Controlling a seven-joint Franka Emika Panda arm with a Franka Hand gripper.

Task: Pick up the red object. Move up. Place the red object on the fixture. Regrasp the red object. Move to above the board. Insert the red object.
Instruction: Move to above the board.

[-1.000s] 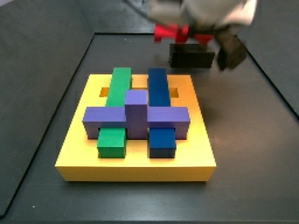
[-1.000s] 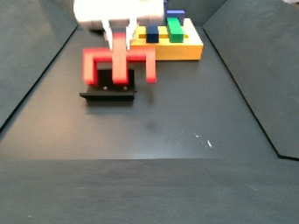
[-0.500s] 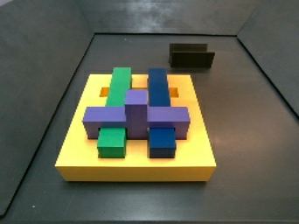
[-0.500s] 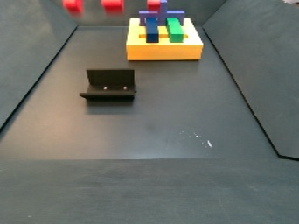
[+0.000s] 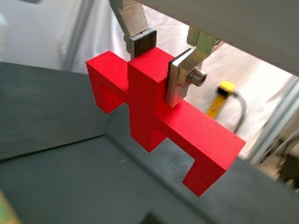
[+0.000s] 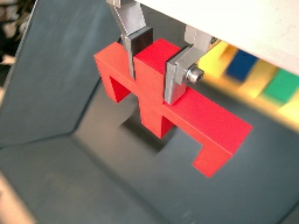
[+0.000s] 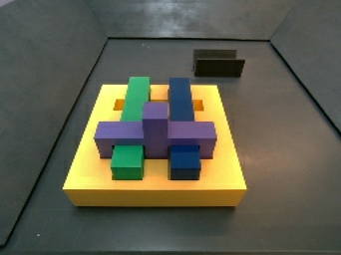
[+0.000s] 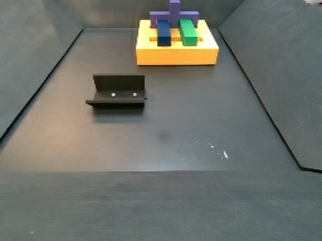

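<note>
The board (image 7: 158,189) is the biggest thing here, a thick yellow slab on the dark table (image 8: 176,151), and it is taken as the landmark. It carries a purple block (image 7: 156,130) across its middle, with a green block (image 7: 132,122) and a blue block (image 7: 181,122) lying across the orange slot. The fixture (image 8: 117,92) stands well apart from the board, on the table, and in both side views it is empty.

The end effector (image 5: 166,59) does not appear in either side view, so it is judged to be high above the table, out of their frame. In both wrist views its silver fingers (image 6: 177,77) are clamped on the central stub of the red object (image 5: 158,109), which hangs under them with the bar and short prongs pointing away. In a wrist view, colored blocks of the board show behind the red object (image 6: 163,105).

The step in hand seems to be the carrying toward the board for insertion, though how close it is to the board cannot be told. The risk is in the grip: the pads hold only the narrow stub, so the long bar may turn between them. Then the prongs would meet the board tilted, catch on the blocks or on a slot edge, and jam or push the piece out of the grip.
</note>
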